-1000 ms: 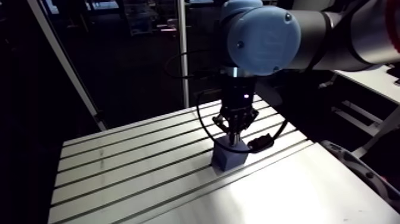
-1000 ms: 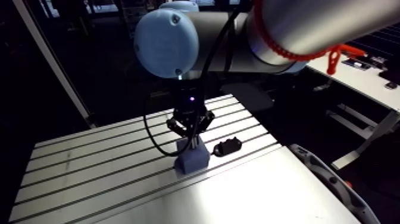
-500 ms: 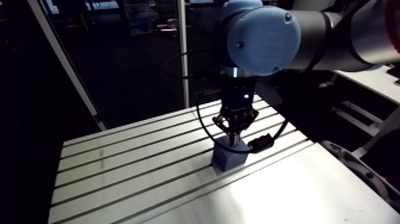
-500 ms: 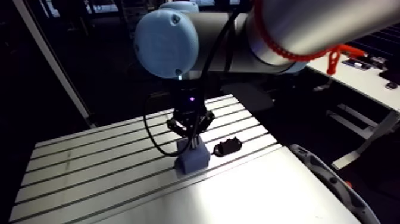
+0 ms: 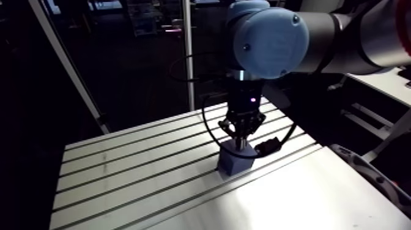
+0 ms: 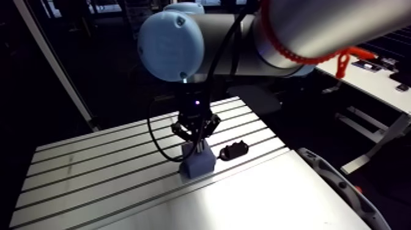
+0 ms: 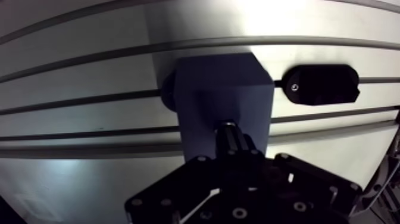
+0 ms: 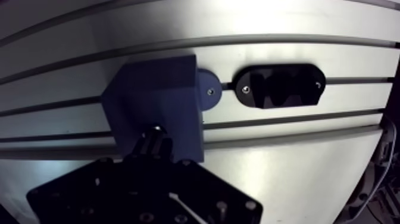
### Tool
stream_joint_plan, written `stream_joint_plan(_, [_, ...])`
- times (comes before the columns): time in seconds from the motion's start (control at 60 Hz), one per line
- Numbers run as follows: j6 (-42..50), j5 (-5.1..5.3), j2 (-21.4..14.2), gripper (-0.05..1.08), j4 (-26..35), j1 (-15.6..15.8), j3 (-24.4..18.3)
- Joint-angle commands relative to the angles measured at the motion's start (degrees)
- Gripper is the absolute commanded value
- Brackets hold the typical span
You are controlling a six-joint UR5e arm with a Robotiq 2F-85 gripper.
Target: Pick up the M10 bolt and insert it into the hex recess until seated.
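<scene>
M10 bolt sits pinched between the jaws, its dark shank reaching forward to meet the top face of the blue block. Whether its head sits in any recess cannot be told. The wrist view shows this contact most closely. It also shows a round blue tab on the block's side, just beside a black oval piece that lies over a slot. The arm view gives the wider setting: the block stands on the slotted table, nearer its right edge than its left, with the wrist upright above it and the black piece close by.
</scene>
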Motion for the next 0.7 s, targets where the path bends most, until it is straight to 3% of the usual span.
stream_joint_plan(0.017, [0.00, 0.01, 0.01, 1.08, 0.00, 0.01, 0.03])
stream_joint_plan(0.7, [-0.09, -0.07, 0.03, 1.08, -0.09, -0.07, 0.39])
